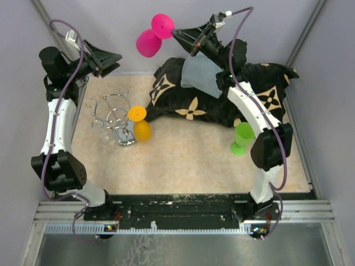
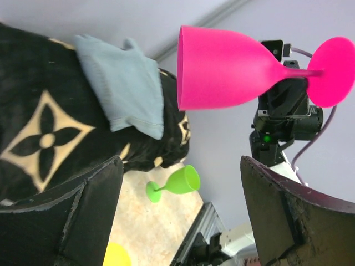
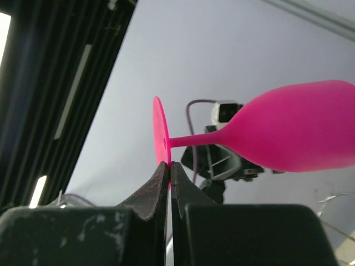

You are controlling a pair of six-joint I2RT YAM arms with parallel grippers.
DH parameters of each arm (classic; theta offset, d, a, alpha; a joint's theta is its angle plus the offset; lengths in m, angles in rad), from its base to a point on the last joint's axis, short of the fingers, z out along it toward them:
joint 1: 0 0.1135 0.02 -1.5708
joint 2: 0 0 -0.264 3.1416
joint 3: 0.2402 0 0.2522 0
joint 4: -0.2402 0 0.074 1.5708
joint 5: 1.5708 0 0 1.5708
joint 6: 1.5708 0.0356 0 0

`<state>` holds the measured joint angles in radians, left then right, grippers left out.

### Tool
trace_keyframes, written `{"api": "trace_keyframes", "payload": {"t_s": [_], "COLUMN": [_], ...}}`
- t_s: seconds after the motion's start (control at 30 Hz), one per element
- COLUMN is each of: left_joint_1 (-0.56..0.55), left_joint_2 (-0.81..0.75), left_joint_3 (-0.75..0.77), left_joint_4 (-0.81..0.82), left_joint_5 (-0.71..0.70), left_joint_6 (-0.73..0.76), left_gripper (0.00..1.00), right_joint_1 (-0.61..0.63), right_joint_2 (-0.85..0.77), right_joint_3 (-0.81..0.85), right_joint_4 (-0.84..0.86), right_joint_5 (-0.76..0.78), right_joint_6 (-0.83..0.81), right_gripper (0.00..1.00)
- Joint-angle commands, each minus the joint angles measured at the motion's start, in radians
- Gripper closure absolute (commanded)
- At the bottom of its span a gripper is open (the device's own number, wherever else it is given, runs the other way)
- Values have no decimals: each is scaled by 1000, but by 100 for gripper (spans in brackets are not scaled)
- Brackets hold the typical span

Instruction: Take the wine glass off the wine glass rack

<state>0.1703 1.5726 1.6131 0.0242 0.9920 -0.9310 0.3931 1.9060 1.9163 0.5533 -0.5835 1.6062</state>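
Pinching just the foot's rim, the right gripper (image 3: pixel 168 164) held the pink wine glass (image 3: pixel 299 133) (left gripper (image 1: pixel 113 62) spread, empty); it could slip.

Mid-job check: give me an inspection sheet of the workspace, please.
Surface: beige speckled mat, no spills seen.
Job's things: shiny chrome wire rack on mat; pink plastic wine glass off it, in the air.
Clutter: orange wine glass hanging on rack; green wine glass on mat's right side; black flower-print cloth with grey-blue cloth on it.
Grippers: left gripper open, empty; right gripper shut on pink glass's foot rim.
Cables: purple cables along both arms, no snag seen.
Surroundings: plain grey walls.
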Motion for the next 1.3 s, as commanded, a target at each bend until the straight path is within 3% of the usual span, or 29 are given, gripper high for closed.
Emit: {"api": "trace_keyframes", "payload": {"t_s": [0.0, 0.13, 0.47, 0.87, 1.27], "left_joint_1": [-38, -49, -107, -112, -111], "left_joint_2": [17, 42, 35, 3, -61], "left_joint_3": [3, -18, -37, -70, -87], "left_joint_4": [257, 460, 658, 765, 743], "left_joint_5": [39, 43, 59, 79, 80], "left_joint_6": [-151, -317, -432, -529, -543], "left_gripper": [9, 8, 3, 5, 6], "right_joint_1": [15, 38, 140, 157, 141], "right_joint_2": [-135, -195, -189, -180, -164], "right_joint_3": [-119, -217, -258, -275, -298], "right_joint_4": [231, 264, 331, 365, 412], "right_joint_5": [-11, 3, 42, 62, 73], "right_joint_6": [114, 127, 131, 123, 135], "right_gripper": [100, 100, 100, 100, 100]}}
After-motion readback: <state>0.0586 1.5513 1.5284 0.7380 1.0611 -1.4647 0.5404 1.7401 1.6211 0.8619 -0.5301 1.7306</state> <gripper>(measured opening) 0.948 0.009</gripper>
